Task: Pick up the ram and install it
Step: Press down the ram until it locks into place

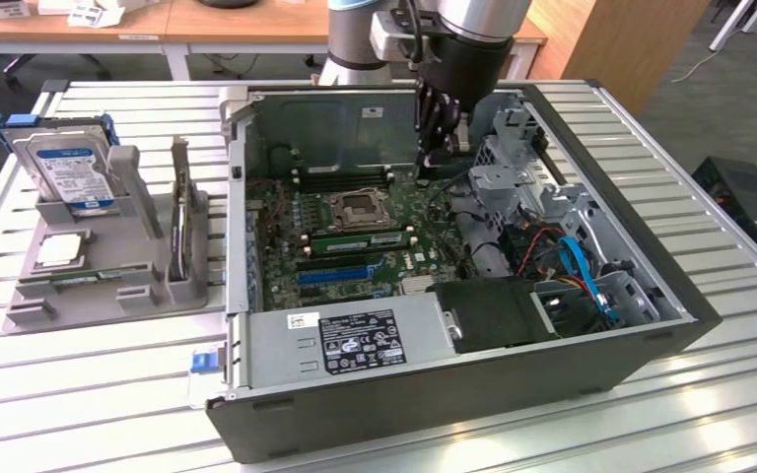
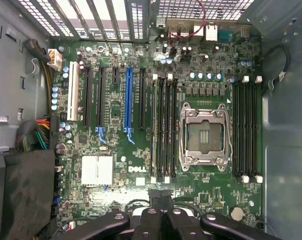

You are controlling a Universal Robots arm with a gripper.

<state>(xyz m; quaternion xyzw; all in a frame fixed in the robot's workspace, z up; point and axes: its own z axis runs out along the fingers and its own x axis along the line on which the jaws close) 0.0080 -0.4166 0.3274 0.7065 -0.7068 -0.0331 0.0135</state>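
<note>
A green ram stick (image 1: 352, 239) stands in a motherboard slot beside the empty processor socket (image 1: 356, 207), inside the open computer case (image 1: 484, 394). In the wrist view it shows edge-on as a pale strip (image 2: 154, 132) in the outermost black slot next to the socket (image 2: 203, 135). My gripper (image 1: 434, 156) hangs above the board on the far side of the socket, apart from the ram. Its black fingers (image 2: 153, 220) are pressed together, shut, with nothing between them.
A grey holder (image 1: 115, 296) on the exterior view's left carries a blue hard drive (image 1: 70, 172) and a silver processor chip (image 1: 60, 251). A power supply (image 1: 352, 340), a metal drive cage (image 1: 511, 182) and cables (image 1: 576, 266) crowd the case. Expansion slots, one blue (image 2: 128, 97), line the board.
</note>
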